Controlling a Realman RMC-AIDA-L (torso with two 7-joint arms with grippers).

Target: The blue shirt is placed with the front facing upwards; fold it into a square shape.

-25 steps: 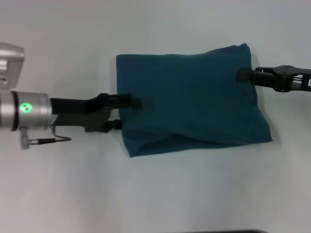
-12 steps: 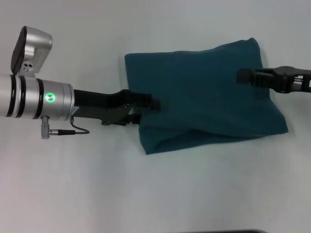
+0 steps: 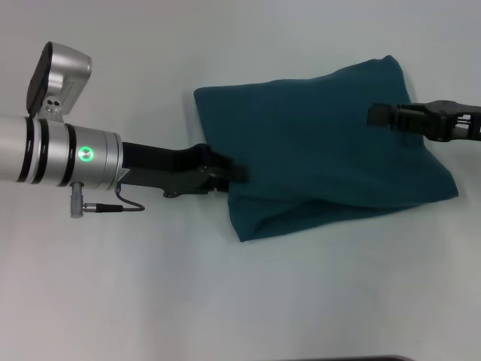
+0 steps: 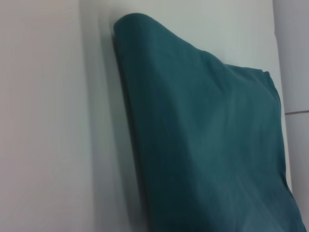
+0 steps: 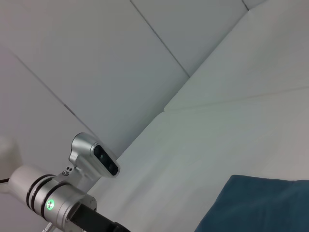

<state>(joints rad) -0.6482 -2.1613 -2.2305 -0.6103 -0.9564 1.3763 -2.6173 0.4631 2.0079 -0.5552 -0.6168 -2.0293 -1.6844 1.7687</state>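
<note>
Teal-blue cotton, the blue shirt point(image 3: 323, 143) lies folded into a rough rectangle on the white bench point(image 3: 225, 301), filling the centre and right of the head view. Its plain fabric faces up, and no lettering or label shows. The upper edge runs from upper centre toward the upper right corner of the frame; the lower edge slants, with a doubled fold showing along it.

Left claw point(image 3: 229, 171): reaching in from the left of the frame at mid-height, at the end of a silver arm segment carrying a green light. Its dark tips sit at the shirt's left edge, with the upper finger lying on top of the cloth; the jaws are still closing onto that edge, though the lower finger is mostly hidden. In the left wrist view the shirt point(image 4: 207, 145) fills the centre and right, its rounded folded corner lifted slightly off the bench point(image 4: 48, 121).

Right claw point(image 3: 383, 115): entering from the right edge of the frame, upper half, its tip over the shirt's right portion. Whether its fingers are apart or together cannot be told. The right wrist view shows a corner of the shirt point(image 5: 260, 203) at the lower right, the bench point(image 5: 231, 140), and the left arm's silver segment at the lower left.
</note>
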